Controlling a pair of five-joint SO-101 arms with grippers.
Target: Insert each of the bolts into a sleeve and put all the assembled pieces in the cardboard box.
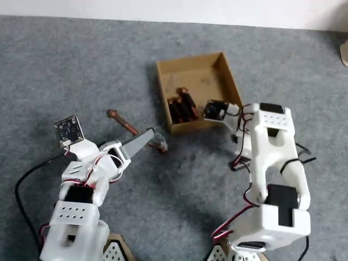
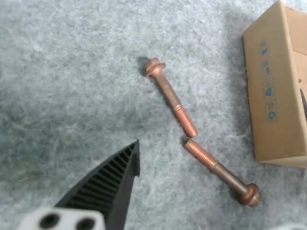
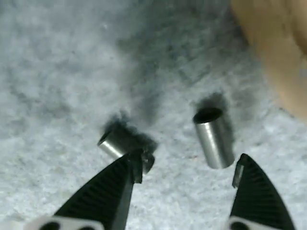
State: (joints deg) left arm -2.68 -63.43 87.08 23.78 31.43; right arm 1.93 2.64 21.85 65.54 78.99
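Observation:
Two copper bolts lie on the grey carpet beside the cardboard box (image 1: pixel 198 81): one bolt (image 2: pixel 170 96) farther from the box, the other bolt (image 2: pixel 223 172) near its corner. My left gripper (image 1: pixel 156 137) is open just above the nearer bolt, one black finger (image 2: pixel 112 184) showing. Two metal sleeves lie on the carpet by the box's other corner. My right gripper (image 3: pixel 188 167) is open, low over them: one sleeve (image 3: pixel 213 136) lies between its fingers, the other sleeve (image 3: pixel 117 141) is by the tip of one finger. Several assembled pieces (image 1: pixel 182 107) lie in the box.
The right arm (image 1: pixel 272 157) stands close to the box's near right corner, its camera board (image 1: pixel 216 110) over the rim. Cables trail beside both arms. Open carpet spreads to the left and behind the box.

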